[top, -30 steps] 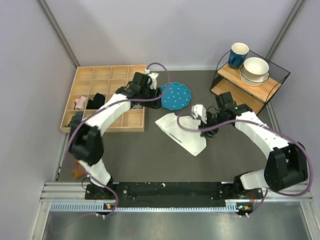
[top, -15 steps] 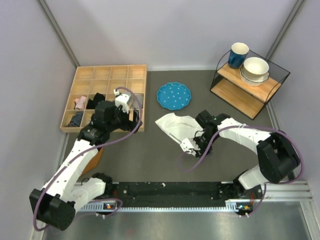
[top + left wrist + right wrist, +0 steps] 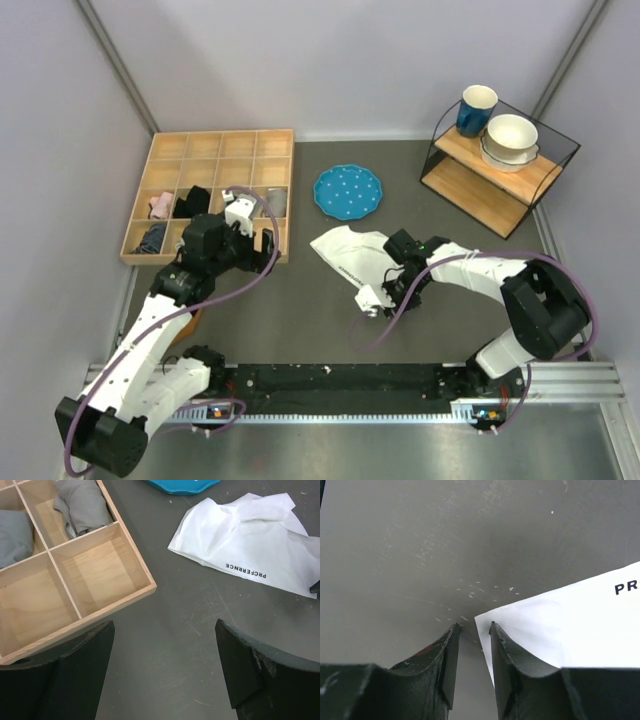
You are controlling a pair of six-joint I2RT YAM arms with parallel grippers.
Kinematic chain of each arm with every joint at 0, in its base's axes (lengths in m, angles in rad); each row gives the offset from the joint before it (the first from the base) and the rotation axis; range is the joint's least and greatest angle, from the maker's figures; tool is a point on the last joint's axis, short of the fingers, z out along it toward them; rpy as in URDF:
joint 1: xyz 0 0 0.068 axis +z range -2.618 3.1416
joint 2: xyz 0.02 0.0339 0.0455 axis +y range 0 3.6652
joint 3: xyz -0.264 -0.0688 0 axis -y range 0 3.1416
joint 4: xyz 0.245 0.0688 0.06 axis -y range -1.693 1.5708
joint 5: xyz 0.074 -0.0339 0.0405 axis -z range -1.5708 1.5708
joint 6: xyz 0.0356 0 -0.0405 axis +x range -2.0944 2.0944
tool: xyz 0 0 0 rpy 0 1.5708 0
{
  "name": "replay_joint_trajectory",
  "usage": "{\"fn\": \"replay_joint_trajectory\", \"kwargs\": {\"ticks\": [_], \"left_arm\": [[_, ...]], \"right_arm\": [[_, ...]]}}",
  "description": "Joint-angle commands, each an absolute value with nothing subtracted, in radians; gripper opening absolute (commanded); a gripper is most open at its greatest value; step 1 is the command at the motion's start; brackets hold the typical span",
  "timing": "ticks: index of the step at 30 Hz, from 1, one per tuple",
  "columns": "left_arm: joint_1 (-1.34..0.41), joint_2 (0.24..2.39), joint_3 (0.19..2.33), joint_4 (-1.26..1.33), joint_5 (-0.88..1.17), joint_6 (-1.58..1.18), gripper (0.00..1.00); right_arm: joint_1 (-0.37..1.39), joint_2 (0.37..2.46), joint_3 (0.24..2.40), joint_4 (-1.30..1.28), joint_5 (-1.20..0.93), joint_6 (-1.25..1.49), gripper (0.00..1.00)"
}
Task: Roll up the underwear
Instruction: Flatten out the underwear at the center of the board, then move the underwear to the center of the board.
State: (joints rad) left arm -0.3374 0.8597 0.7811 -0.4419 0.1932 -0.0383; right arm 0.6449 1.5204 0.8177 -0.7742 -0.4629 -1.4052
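Observation:
The white underwear (image 3: 350, 252) lies flattened on the dark table, its lettered waistband toward the near left. The left wrist view shows it at the upper right (image 3: 250, 545). My right gripper (image 3: 382, 292) is down at its near corner. In the right wrist view the right gripper (image 3: 474, 626) has its jaws a narrow gap apart. The underwear's corner edge (image 3: 570, 625) runs between them, and one finger rests on the cloth. My left gripper (image 3: 262, 243) hangs wide open beside the tray corner. Nothing is between the left gripper's (image 3: 165, 625) fingers.
A wooden compartment tray (image 3: 215, 150) stands at the back left with small cloth bundles (image 3: 82, 502) in some cells. Its near corner (image 3: 135, 560) is close to my left gripper. A blue plate (image 3: 348, 191) lies behind the underwear. A wire rack (image 3: 500, 170) holds a mug and bowls.
My left arm pulled back from the blue plate to the tray's near corner and opened wide. My right gripper dropped to the underwear's near corner and narrowed its jaws.

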Motion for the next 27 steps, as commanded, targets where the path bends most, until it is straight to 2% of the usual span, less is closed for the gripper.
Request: {"fn": "replay_joint_trajectory", "kwargs": {"ticks": [1,5,8,14,21,24,26,27], "left_arm": [[-0.337,0.83,0.778,-0.405,0.184,-0.029,0.88],[-0.337,0.827,0.775,-0.405,0.187,-0.029,0.88],[-0.337,0.827,0.775,-0.405,0.193,-0.029,0.88],[-0.337,0.833,0.773,-0.402,0.219,-0.031,0.87],[-0.337,0.87,0.764,-0.391,0.322,-0.041,0.87],[-0.337,0.9,0.762,-0.387,0.382,-0.051,0.87],[-0.337,0.92,0.761,-0.377,0.414,-0.058,0.86],[-0.337,0.94,0.756,-0.371,0.435,-0.075,0.86]], "right_arm": [[0.673,1.538,0.785,-0.69,-0.451,-1.358,0.28],[0.675,1.555,0.792,-0.68,-0.443,-1.309,0.09],[0.681,1.551,0.784,-0.683,-0.448,-1.281,0.0],[0.784,1.505,0.782,-0.781,-0.531,-1.247,0.0],[0.949,1.532,0.926,-0.83,-0.693,-1.128,0.0],[0.956,1.562,0.995,-0.848,-0.697,-1.054,0.15],[0.93,1.528,1.014,-0.853,-0.689,-1.002,0.29],[0.907,1.511,1.017,-0.851,-0.692,-0.99,0.32]]}}
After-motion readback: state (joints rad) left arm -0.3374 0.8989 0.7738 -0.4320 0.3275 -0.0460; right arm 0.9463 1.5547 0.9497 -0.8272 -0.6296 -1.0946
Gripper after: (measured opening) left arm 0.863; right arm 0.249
